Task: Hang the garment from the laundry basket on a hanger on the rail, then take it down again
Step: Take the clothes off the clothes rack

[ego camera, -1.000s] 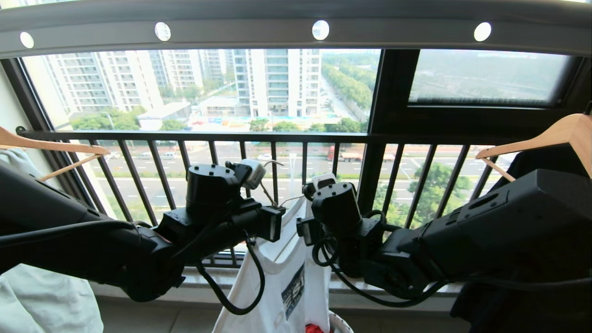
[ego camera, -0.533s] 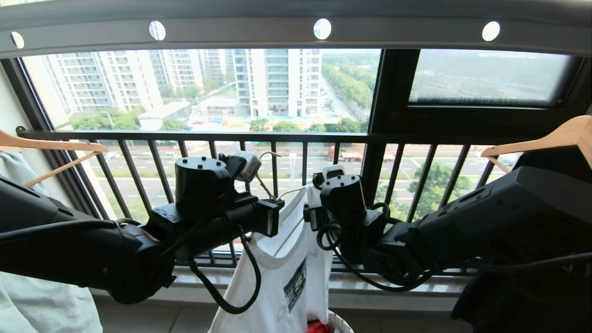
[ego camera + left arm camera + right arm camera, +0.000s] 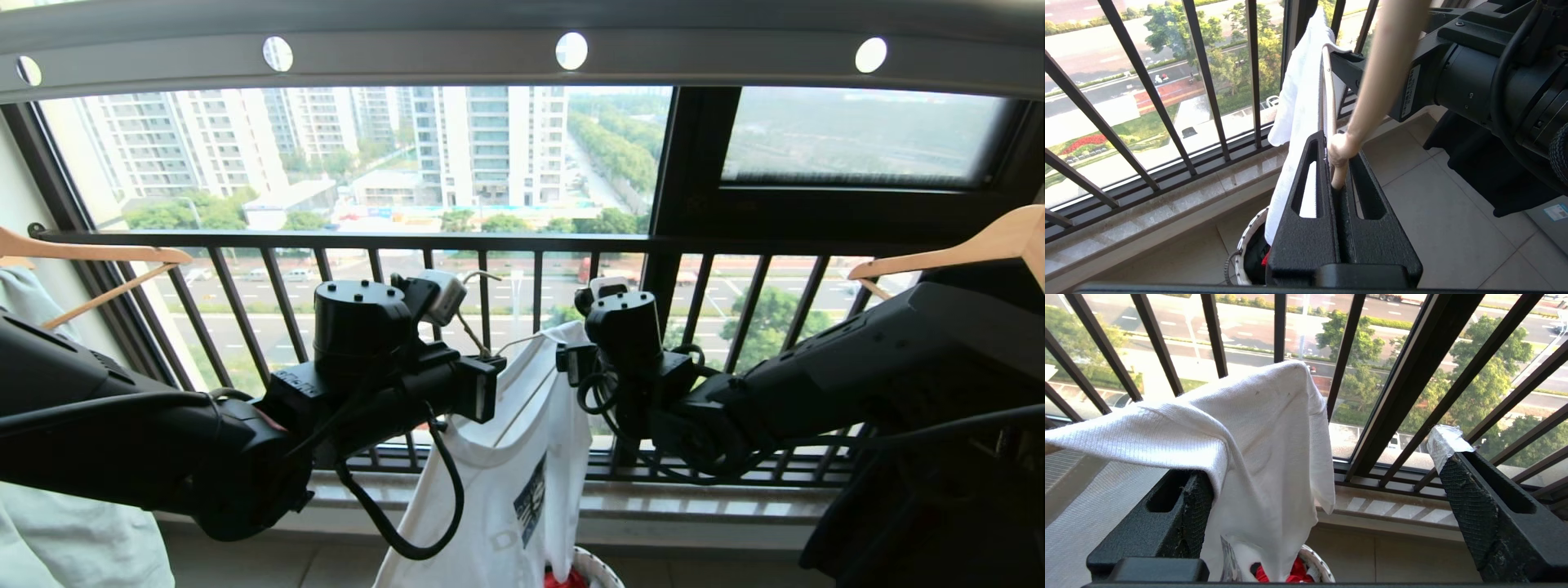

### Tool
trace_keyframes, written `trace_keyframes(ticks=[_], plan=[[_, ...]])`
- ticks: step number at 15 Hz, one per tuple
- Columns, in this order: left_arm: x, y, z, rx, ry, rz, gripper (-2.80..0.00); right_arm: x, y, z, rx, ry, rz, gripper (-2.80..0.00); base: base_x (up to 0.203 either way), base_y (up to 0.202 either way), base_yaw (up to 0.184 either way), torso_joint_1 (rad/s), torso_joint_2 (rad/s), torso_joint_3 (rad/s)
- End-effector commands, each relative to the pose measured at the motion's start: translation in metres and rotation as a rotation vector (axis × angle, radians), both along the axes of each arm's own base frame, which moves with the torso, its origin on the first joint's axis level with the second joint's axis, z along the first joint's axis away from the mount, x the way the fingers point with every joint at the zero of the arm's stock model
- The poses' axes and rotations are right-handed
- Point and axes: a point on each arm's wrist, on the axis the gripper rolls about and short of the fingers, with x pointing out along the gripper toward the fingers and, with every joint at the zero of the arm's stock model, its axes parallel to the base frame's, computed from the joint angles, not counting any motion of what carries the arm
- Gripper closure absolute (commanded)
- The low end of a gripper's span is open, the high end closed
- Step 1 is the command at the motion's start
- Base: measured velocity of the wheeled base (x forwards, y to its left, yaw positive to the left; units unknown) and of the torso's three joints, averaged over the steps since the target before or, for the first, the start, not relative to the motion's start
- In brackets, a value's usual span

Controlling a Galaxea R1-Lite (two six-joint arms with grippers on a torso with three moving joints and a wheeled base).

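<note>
A: What has the left end effector (image 3: 1340, 179) got?
B: It's clamped tight on the cream hanger (image 3: 1331, 122), below the grey rail (image 3: 457, 57).
A: And the right end effector (image 3: 1327, 506)?
B: Spread wide, gripping nothing; the white T-shirt (image 3: 514, 474) drapes over one finger (image 3: 1180, 510).
A: Where's the shirt hanging?
B: On the hanger between the arms, above the basket (image 3: 600, 567) holding red cloth (image 3: 1296, 573).

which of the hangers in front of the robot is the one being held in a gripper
The thin cream wire hanger carrying the white T-shirt, clamped in the left gripper. The two thick wooden hangers at either side are untouched.
</note>
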Motion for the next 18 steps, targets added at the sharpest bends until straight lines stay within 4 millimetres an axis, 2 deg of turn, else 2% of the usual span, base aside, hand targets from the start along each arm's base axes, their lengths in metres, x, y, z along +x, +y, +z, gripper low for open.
trace_keyframes(ticks=[1, 2, 3, 7, 13, 16, 18], plan=[[0.000, -0.001, -0.001, 0.000, 0.002, -0.002, 0.00, 0.003, 0.000, -0.004, -0.006, 0.002, -0.005, -2.80, 0.000, 0.000, 0.000, 0.000, 0.00, 0.000], [0.000, -0.001, -0.002, 0.001, 0.003, -0.002, 0.00, 0.003, 0.000, -0.004, -0.009, 0.001, -0.005, -2.80, 0.000, 0.000, 0.000, 0.000, 0.00, 0.000], [0.000, -0.001, -0.002, 0.001, 0.003, -0.002, 0.00, 0.003, 0.000, -0.003, -0.007, 0.000, -0.007, 0.00, 0.000, 0.000, 0.000, 0.000, 0.00, 0.000], [0.001, -0.003, -0.006, 0.015, 0.009, 0.011, 0.00, 0.006, -0.004, -0.001, -0.003, -0.007, -0.016, 0.00, 0.000, 0.000, 0.000, 0.000, 0.00, 0.000], [0.002, -0.005, -0.009, 0.022, 0.013, 0.019, 0.00, 0.021, -0.021, 0.006, 0.018, -0.043, -0.058, 0.00, 0.000, 0.000, 0.000, 0.000, 0.00, 0.000], [0.001, -0.005, -0.008, 0.020, 0.012, 0.016, 0.00, 0.041, -0.030, -0.004, 0.047, -0.089, -0.071, 0.00, 0.000, 0.000, 0.000, 0.000, 0.00, 0.000], [0.000, -0.006, -0.007, 0.019, 0.010, 0.015, 0.00, 0.052, -0.042, -0.003, 0.053, -0.106, -0.102, 0.00, 0.000, 0.000, 0.000, 0.000, 0.00, 0.000]])
